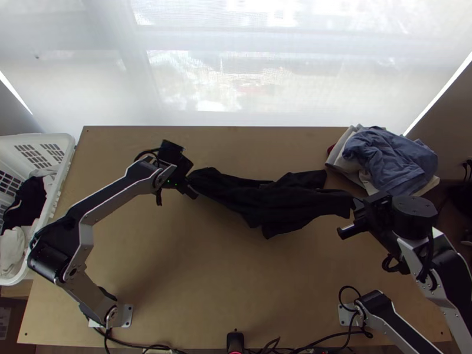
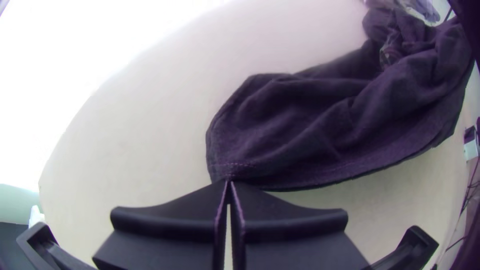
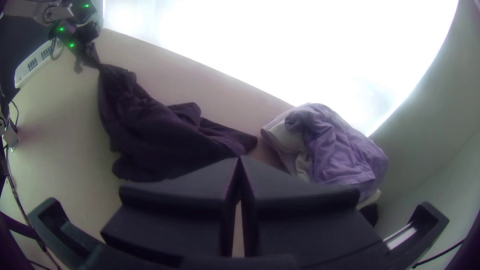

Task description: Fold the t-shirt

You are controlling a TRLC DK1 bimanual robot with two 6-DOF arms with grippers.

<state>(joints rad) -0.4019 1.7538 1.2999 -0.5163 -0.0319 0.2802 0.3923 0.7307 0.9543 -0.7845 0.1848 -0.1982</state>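
Where the top view looks down, the black cloth t-shirt (image 1: 265, 203) stretches, bunched, between the arms over the light wooden table (image 1: 236, 283), probably light and limp. Left wrist view: the flat-fingered black left gripper (image 2: 228, 182) pinches a stitched edge, a sensible hold. Right wrist view: the matching right gripper (image 3: 240, 159) nips the opposite end.

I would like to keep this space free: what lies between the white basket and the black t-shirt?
In the top view, the left arm with its gripper, over bare tabletop.
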